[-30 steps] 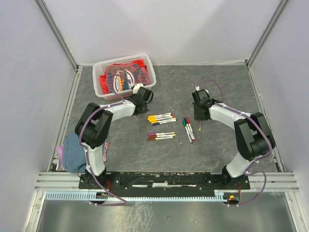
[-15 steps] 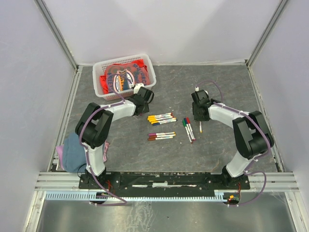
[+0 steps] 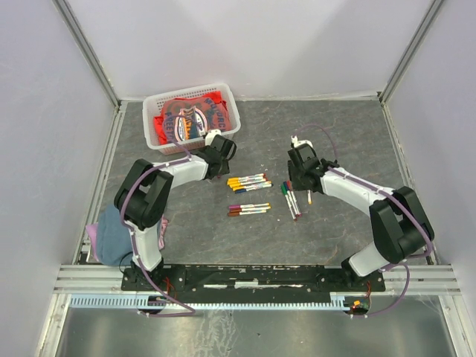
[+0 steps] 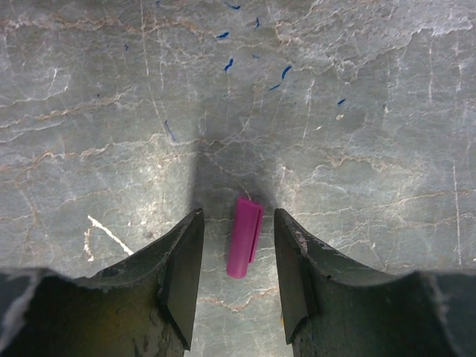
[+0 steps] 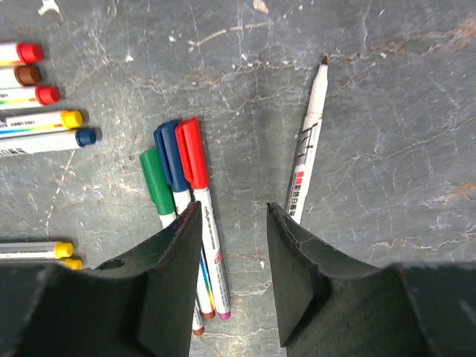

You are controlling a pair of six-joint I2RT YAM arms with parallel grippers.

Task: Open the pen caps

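My left gripper (image 4: 238,219) is open and low over the table. A loose magenta pen cap (image 4: 245,236) lies flat between its fingers, touching neither. In the top view this gripper (image 3: 223,153) is left of the pens. My right gripper (image 5: 230,212) is open and empty. It hovers between an uncapped white pen (image 5: 306,152) on its right and three capped pens on its left, with red (image 5: 191,151), blue (image 5: 168,152) and green (image 5: 155,178) caps. Further capped pens lie at the left edge, with a yellow cap (image 5: 71,118) among them. The top view shows this gripper (image 3: 299,178) too.
Two more rows of capped pens (image 3: 249,181) (image 3: 249,210) lie mid-table. A white basket (image 3: 232,104) holding a red printed cloth (image 3: 186,119) stands at the back left. A blue cloth (image 3: 111,234) lies by the left arm's base.
My right gripper has moved left, off the uncapped pen, which now lies on the table beside it. The left arm has not moved.
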